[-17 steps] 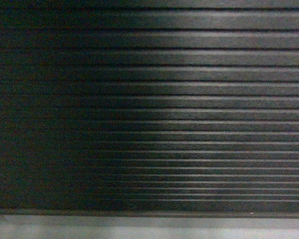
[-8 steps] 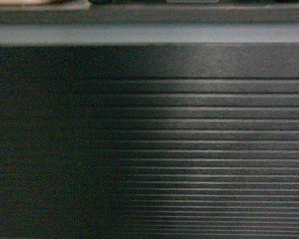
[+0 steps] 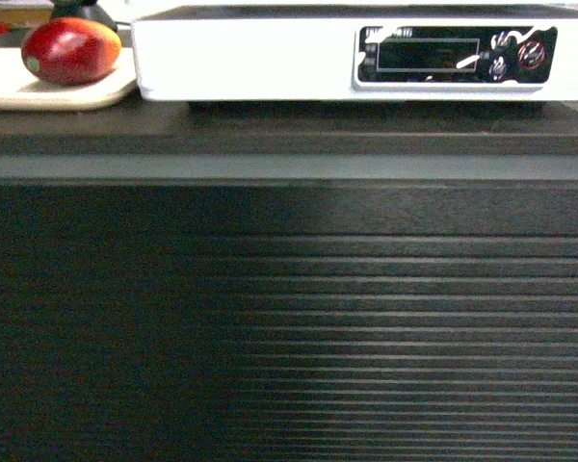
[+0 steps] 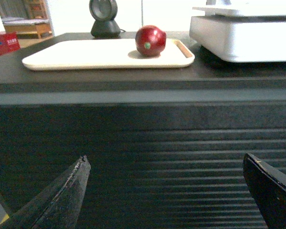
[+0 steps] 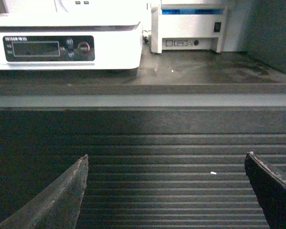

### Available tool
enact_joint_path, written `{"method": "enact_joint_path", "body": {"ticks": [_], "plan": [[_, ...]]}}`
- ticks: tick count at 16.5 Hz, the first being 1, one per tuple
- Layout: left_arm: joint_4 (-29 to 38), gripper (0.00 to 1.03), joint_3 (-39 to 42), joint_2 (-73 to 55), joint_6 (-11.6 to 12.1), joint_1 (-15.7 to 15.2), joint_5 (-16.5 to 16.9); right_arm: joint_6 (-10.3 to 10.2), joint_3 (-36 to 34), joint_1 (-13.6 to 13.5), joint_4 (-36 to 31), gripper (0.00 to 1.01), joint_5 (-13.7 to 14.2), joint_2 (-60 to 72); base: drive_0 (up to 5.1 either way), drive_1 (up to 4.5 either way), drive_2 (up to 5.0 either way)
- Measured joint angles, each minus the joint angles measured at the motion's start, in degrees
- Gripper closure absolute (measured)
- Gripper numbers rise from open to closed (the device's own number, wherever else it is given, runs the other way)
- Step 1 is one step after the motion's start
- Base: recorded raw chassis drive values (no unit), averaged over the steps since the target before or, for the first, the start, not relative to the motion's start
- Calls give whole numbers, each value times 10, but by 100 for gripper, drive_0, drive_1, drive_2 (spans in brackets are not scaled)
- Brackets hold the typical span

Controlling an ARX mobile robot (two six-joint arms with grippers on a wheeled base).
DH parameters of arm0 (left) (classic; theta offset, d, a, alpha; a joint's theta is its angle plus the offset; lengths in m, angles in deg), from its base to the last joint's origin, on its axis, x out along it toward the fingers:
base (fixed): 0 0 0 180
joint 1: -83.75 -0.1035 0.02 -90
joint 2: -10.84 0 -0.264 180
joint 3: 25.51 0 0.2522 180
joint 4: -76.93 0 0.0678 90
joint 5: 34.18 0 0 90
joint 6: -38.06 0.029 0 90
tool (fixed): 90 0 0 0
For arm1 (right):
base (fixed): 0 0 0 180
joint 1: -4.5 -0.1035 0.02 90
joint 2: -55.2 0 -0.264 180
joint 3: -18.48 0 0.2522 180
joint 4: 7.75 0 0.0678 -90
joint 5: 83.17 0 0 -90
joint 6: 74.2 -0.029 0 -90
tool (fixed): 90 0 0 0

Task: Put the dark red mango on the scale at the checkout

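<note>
While both hands sit spread below the tabletop (image 3: 289, 130), I see the dark red mango (image 4: 150, 41) up-left of the scale (image 3: 270, 53), nearer my left hand (image 4: 167, 191).

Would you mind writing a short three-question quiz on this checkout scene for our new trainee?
1. True or false: the dark red mango already sits on the scale.
2. What does the mango rest on? A) beige tray B) printer C) floor
3. Fill in: both the left gripper and right gripper hang in front of the checkout, jaws ____.

Key: 1 false; 2 A; 3 open.
</note>
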Motion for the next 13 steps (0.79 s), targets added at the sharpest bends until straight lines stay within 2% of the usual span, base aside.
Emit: {"method": "enact_joint_path", "body": {"ticks": [13], "plan": [[4, 5, -1, 0, 0, 0, 0, 0, 0, 0, -2, 3, 0, 0, 0, 0, 0]]}}
